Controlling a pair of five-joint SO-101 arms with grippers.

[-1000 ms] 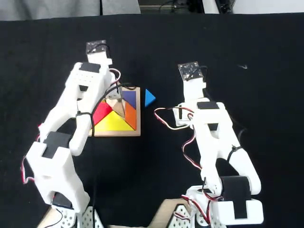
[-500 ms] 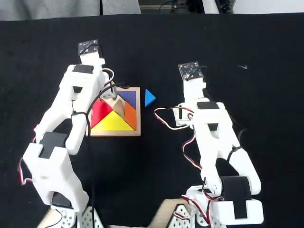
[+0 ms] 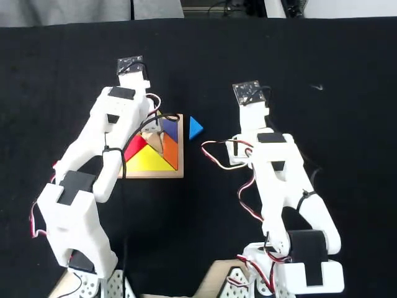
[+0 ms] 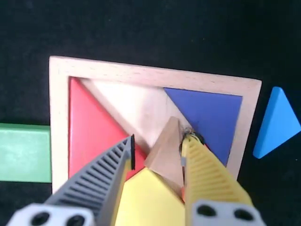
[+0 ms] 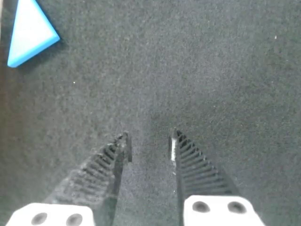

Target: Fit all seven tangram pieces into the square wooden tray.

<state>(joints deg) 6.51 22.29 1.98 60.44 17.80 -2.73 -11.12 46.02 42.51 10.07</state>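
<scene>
In the tray [image 4: 155, 75], a wooden triangle [image 4: 165, 153] leans
The left pincer [image 4: 159, 139] is part open around it; the bare slot [image 4: 134, 106] lies just past its tips.

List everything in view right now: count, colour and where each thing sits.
wooden tray: 1, pale wood, on the cloth under the left arm
red triangle: 1, red, in the tray
yellow triangle: 1, yellow, in the tray beside the red
dark blue piece: 1, dark blue, in the tray
orange piece: 1, orange, in the tray
plain wood triangle: 1, wood-coloured, tilted in the tray
light blue triangle: 1, light blue, on the cloth beside the tray
green piece: 1, green, on the cloth at the tray's opposite side
black cloth: 1, black, covering the table
left gripper: 1, part open around the plain wood triangle
right gripper: 1, open over bare cloth
</scene>
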